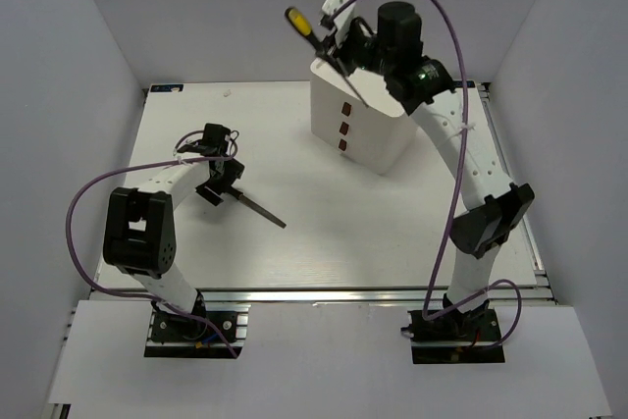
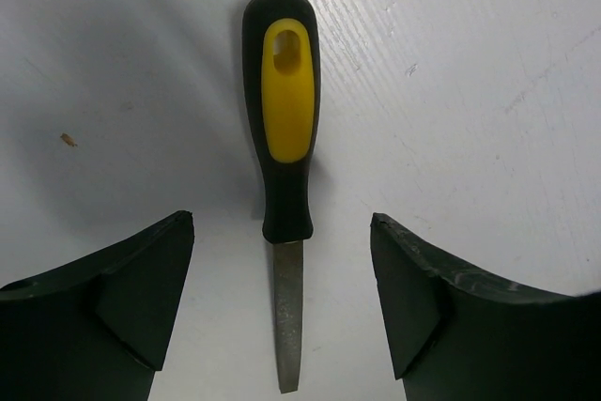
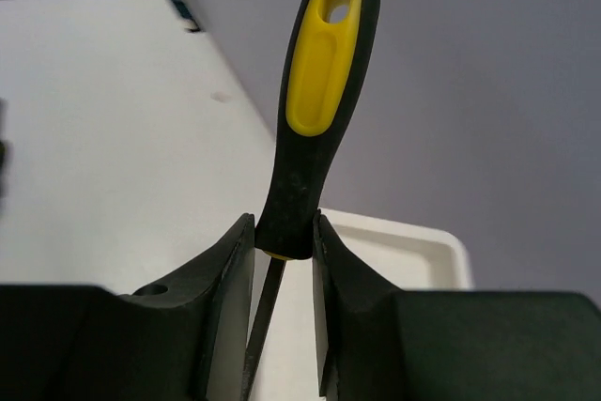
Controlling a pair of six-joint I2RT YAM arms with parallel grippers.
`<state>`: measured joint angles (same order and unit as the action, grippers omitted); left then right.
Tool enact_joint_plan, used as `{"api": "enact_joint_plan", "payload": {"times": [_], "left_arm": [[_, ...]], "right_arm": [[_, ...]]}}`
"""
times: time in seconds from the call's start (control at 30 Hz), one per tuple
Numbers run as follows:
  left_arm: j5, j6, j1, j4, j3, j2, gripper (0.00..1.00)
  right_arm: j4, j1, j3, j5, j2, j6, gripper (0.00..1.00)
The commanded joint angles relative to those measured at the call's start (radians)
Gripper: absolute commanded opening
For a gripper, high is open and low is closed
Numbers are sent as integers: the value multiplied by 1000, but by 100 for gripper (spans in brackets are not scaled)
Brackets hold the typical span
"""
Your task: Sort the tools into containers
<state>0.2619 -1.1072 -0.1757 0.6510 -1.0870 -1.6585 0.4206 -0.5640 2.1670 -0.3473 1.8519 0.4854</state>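
The left claw stands wide and empty over the table at 9 o'clock in the top view, above the file, whose handle it hides and whose dark blade runs out toward 4 o'clock. The right claw, up at 1 o'clock, is closed narrow on a second file: yellow-black handle toward 10 o'clock, thin shaft slanting to 5 o'clock over the top of the box. The box stands at 1 o'clock, its three red-brown tabs facing 7 o'clock; the right arm rises just beside it at 3 o'clock and a purple cable arches above. Bare table lies between file and box and along the near edge; walls close in at 9, 12 and 3 o'clock. In the left wrist view the left claw straddles the file, which lies flat, handle to 12 o'clock, blade to 6; both fingers are apart from it, with bare table on each side and a small brown speck at 9 o'clock. In the right wrist view the right claw pinches the second file at the base of its handle, handle up to 12 o'clock, shaft dropping between the fingers; a rimmed corner of the box shows at 4 o'clock, table at 9, a wall at 2.
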Motion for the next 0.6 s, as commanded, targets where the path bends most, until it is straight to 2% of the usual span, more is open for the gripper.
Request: {"api": "enact_joint_plan", "payload": {"times": [0.0, 0.17, 0.27, 0.37, 0.57], "left_arm": [[-7, 23, 5, -2, 4, 60, 86], [-19, 29, 5, -8, 18, 74, 86], [-26, 29, 4, -14, 32, 82, 86], [-27, 29, 4, -16, 44, 92, 86], [-32, 29, 4, -27, 71, 111, 86]], "right_arm": [[73, 61, 120, 125, 79, 120, 0], [-5, 110, 41, 218, 96, 283, 0], [-25, 144, 95, 264, 160, 331, 0], [-9, 171, 253, 324, 243, 224, 0], [-111, 173, 136, 421, 211, 50, 0]]}}
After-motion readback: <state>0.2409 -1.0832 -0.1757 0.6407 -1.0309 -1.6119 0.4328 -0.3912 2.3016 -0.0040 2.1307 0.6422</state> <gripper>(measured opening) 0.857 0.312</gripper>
